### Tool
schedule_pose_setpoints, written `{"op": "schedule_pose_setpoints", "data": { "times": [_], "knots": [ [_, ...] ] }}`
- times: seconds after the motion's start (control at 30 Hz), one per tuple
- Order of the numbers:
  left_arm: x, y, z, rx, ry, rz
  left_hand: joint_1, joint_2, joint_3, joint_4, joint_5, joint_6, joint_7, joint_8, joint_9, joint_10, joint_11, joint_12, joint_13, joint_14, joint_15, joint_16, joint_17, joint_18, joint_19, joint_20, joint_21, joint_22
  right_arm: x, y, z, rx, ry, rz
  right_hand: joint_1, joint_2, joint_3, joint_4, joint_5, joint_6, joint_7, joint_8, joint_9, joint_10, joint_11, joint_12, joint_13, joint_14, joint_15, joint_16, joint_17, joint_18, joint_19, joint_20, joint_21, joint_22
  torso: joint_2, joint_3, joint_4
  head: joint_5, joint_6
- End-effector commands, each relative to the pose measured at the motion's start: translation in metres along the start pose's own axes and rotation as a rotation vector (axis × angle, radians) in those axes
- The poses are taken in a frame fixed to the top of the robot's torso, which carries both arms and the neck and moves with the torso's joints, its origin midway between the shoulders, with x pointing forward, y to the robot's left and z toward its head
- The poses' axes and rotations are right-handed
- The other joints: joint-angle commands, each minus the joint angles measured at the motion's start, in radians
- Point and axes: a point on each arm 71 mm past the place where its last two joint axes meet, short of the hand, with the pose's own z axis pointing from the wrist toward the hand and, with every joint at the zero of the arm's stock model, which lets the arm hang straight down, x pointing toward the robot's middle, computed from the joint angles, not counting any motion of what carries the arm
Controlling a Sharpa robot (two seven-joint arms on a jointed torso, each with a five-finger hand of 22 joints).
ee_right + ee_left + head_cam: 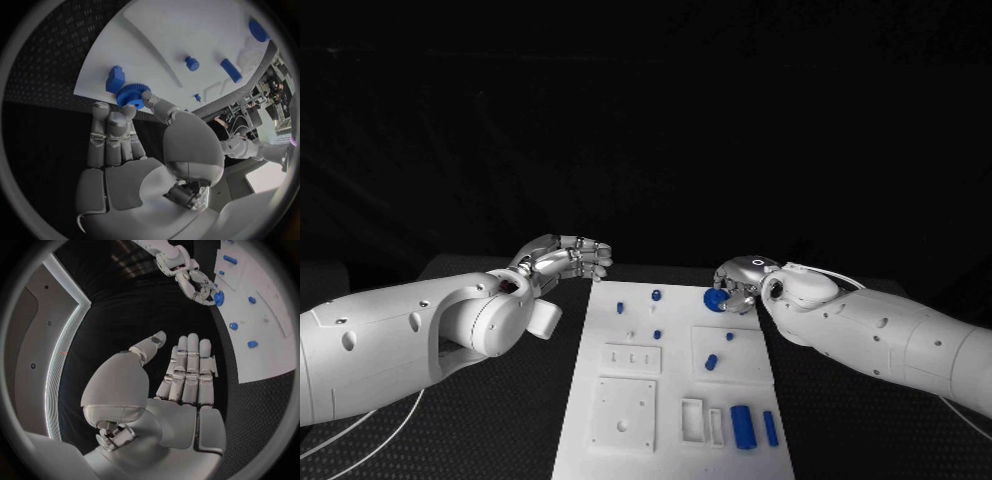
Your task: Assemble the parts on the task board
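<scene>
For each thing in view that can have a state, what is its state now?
Left robot hand: open, fingers straight and side by side, holding nothing, off the board's edge.
Right robot hand: pinching the blue gear.
Blue gear: held at the fingertips, at the task board's far edge.
Task board: flat on the table, several blue parts on it.
Two blue cylinders: lying side by side near the board's near right corner.

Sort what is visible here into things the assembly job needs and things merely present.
Job: white rectangular task board; round blue toothed gear pinched by right robot hand; small blue pegs; two blue cylinders.
Merely present: black textured table; left robot hand, holding nothing.
</scene>
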Motion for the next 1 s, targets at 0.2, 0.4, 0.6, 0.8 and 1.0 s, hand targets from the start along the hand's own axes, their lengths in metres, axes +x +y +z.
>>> {"op": "schedule_pose_setpoints", "data": {
  "times": [0.2, 0.4, 0.6, 0.8, 1.0],
  "knots": [
    [0.003, -0.001, 0.0, 0.009, 0.021, -0.002, -0.011, -0.001, 0.0, -0.006, -0.003, 0.001, 0.001, -0.007, 0.002, -0.002, 0.005, -0.004, 0.001, 0.003, 0.002, -0.007, 0.001, 0.01, -0.004, 0.001, 0.007, 0.016, 0.01, 0.0, -0.001, -0.008, 0.062, -0.017, 0.001, 0.011, 0.01, -0.005, -0.002, 0.017, 0.008, 0.007, 0.001, -0.007, 0.005, 0.01, 0.003, -0.008, 0.004, 0.006, 0.005, 0.015, -0.003, -0.004, 0.009, 0.022, -0.001, 0.0011, 0.0009, 0.0, -0.003],
    [0.003, -0.001, 0.0, 0.009, 0.021, -0.002, -0.012, -0.001, 0.0, -0.006, -0.003, 0.001, 0.001, -0.007, 0.002, -0.002, 0.005, -0.004, 0.001, 0.003, 0.002, -0.007, 0.001, 0.01, -0.004, 0.001, 0.007, 0.016, 0.013, 0.002, 0.0, -0.014, 0.083, -0.018, 0.006, 0.028, 0.022, -0.007, -0.002, 0.033, 0.011, 0.014, 0.004, -0.008, 0.007, 0.014, 0.004, -0.009, 0.006, 0.007, 0.01, 0.015, -0.006, -0.003, 0.014, 0.022, -0.001, 0.0008, 0.0012, -0.001, -0.005],
    [0.004, -0.001, 0.0, 0.009, 0.022, -0.002, -0.012, 0.0, 0.001, -0.006, -0.003, 0.001, 0.001, -0.007, 0.002, -0.003, 0.005, -0.004, 0.002, 0.003, 0.002, -0.007, 0.002, 0.01, -0.004, 0.001, 0.007, 0.016, 0.018, 0.004, 0.0, -0.015, 0.094, -0.038, 0.001, 0.048, 0.029, -0.009, -0.002, 0.055, 0.013, 0.023, 0.007, -0.011, 0.01, 0.018, 0.005, -0.01, 0.009, 0.009, 0.015, 0.015, -0.011, -0.002, 0.019, 0.022, -0.002, 0.0002, 0.0015, 0.001, -0.004],
    [0.003, -0.001, 0.0, 0.008, 0.018, -0.001, -0.012, 0.0, 0.001, -0.006, -0.003, 0.001, 0.001, -0.007, 0.002, -0.003, 0.005, -0.004, 0.002, 0.003, 0.002, -0.007, 0.002, 0.01, -0.005, 0.001, 0.007, 0.016, 0.018, 0.005, 0.0, -0.017, 0.079, -0.058, -0.004, 0.071, 0.039, -0.014, -0.002, 0.105, 0.003, 0.045, 0.015, -0.009, 0.001, 0.025, 0.006, -0.009, 0.002, 0.012, 0.022, 0.015, -0.013, 0.0, 0.03, 0.022, -0.001, 0.0006, -0.0011, 0.002, -0.008],
    [0.003, -0.001, 0.0, 0.0, 0.011, 0.002, -0.012, 0.0, 0.001, -0.006, -0.003, 0.001, 0.001, -0.007, 0.003, -0.002, 0.005, -0.004, 0.002, 0.003, 0.002, -0.008, 0.002, 0.01, -0.005, 0.001, 0.007, 0.016, 0.014, 0.006, 0.0, -0.018, 0.028, -0.077, -0.027, 0.073, 0.049, -0.01, -0.002, 0.148, -0.012, 0.061, 0.024, -0.005, -0.013, 0.029, 0.003, -0.004, -0.011, 0.013, 0.027, 0.015, -0.011, 0.0, 0.041, 0.02, -0.002, -0.0001, 0.0, -0.002, 0.001]
  ]
}}
